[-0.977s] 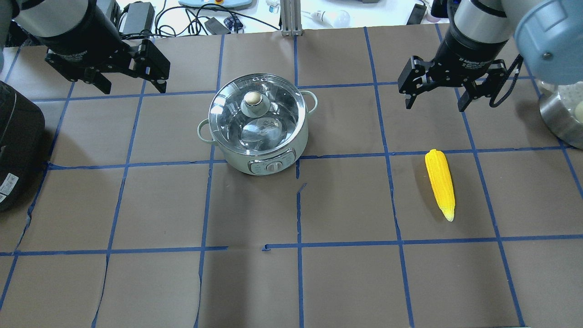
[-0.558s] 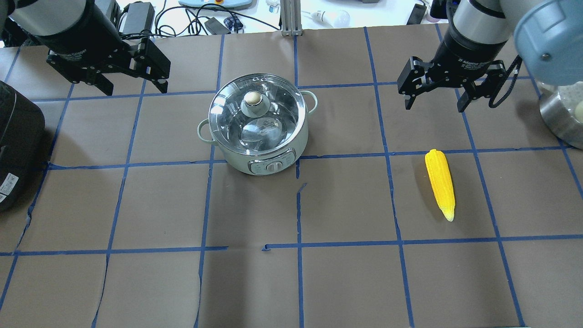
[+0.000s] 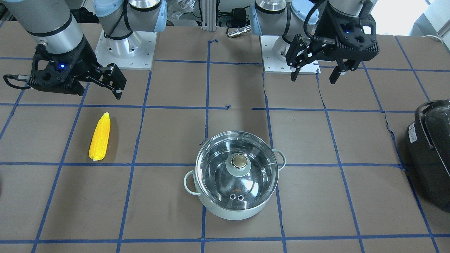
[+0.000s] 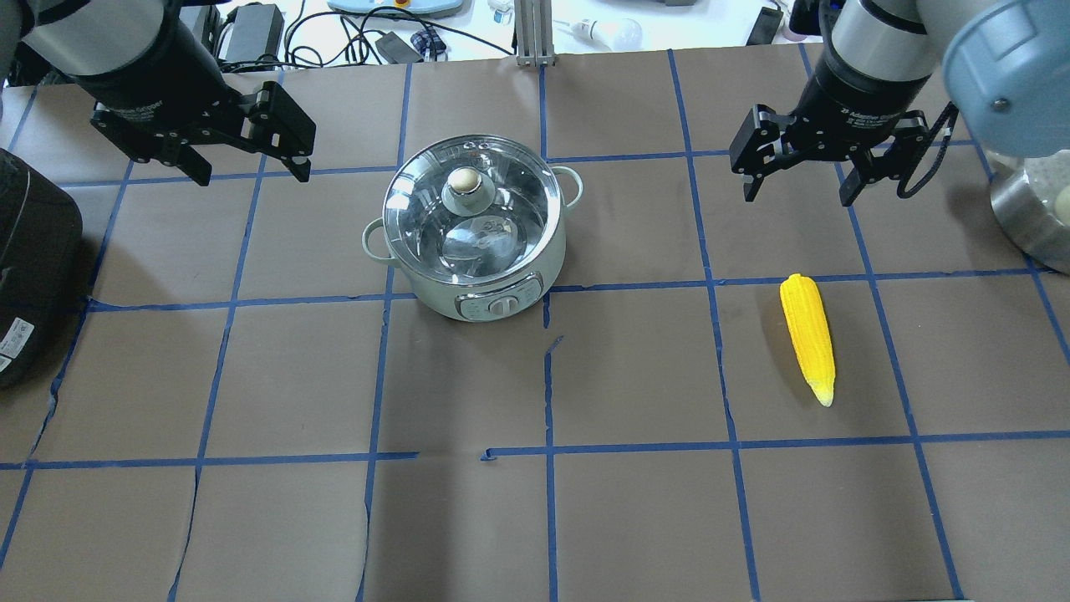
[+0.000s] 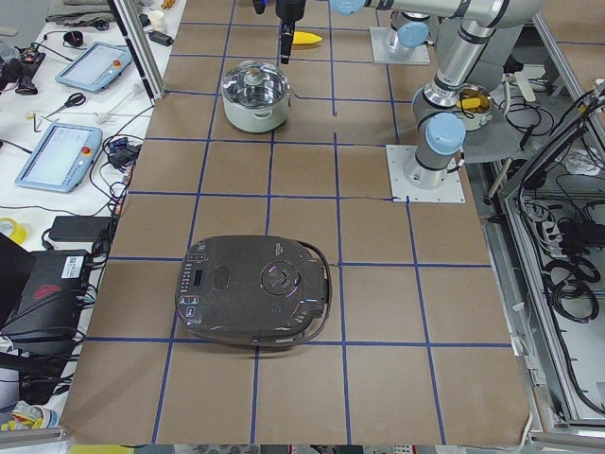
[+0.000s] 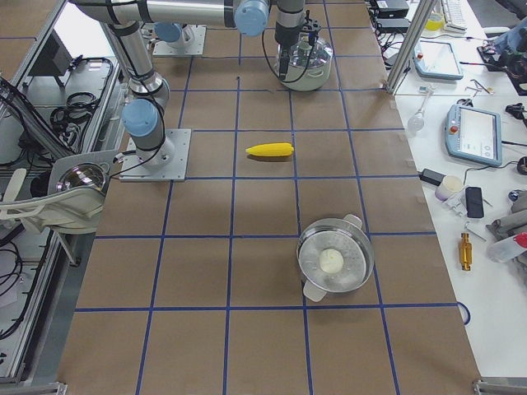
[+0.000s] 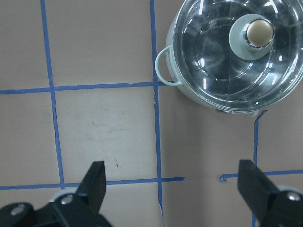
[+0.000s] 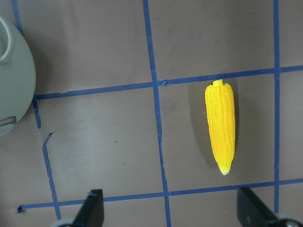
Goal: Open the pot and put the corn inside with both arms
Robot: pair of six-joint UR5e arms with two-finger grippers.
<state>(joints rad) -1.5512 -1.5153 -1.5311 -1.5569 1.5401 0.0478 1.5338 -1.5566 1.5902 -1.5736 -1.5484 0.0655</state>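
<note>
The brown desk (image 4: 635, 518) is crossed by blue tape lines. Above it, the left hand (image 4: 251, 170) is held wide open and empty — off to one side of the pot (image 4: 556, 251), whose glass lid (image 4: 501, 213) is seated. The right hand (image 4: 796, 191) is likewise spread, nothing gripped; the corn (image 4: 807, 334) is laid flat nearby, well apart from the pot.

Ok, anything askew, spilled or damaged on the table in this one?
Nothing serious. The pot stands upright with its lid seated, the corn lies flat, nothing spilled. The left pincer and right pincer hang open, empty. Only some blue tape lines on the brown table covering are broken.
</note>
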